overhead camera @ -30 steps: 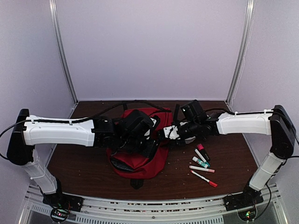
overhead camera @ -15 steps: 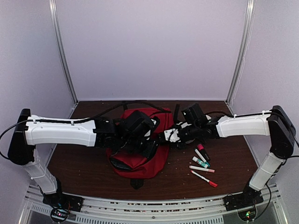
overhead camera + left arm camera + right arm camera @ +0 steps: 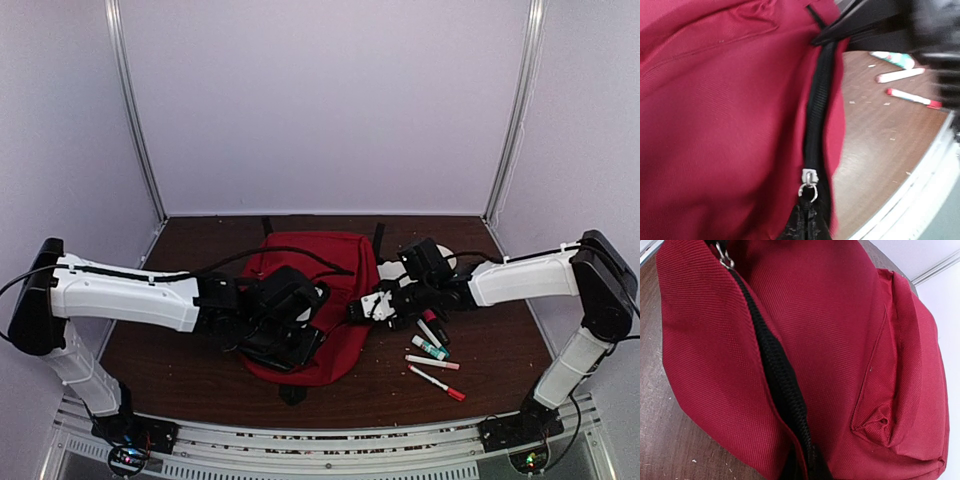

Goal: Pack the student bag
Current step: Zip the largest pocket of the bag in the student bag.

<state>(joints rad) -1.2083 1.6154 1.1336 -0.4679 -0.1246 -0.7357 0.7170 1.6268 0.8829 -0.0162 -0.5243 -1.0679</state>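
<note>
The red student bag (image 3: 322, 275) lies in the middle of the table, its front pocket up. My left gripper (image 3: 296, 338) is over its near part. In the left wrist view the black zipper (image 3: 821, 100) runs down to a silver slider (image 3: 809, 178), and the black pull below it runs taut toward my jaws; my fingertips are at the bottom of the frame. My right gripper (image 3: 376, 305) is at the bag's right edge. The right wrist view shows the red fabric (image 3: 850, 330) and the zipper (image 3: 775, 370) pinched together at the bottom of the frame.
Several markers lie on the brown table right of the bag: a dark one (image 3: 434, 328), a green-capped one (image 3: 431, 348), a white one (image 3: 432, 362) and a red-tipped one (image 3: 437, 383). Some show in the left wrist view (image 3: 900, 75). Black straps stick out behind the bag (image 3: 378, 238).
Both arms have dropped lower and come toward the near edge. My left gripper has moved nearer along the zipper. The bag now lies flatter, with more of its red top showing.
</note>
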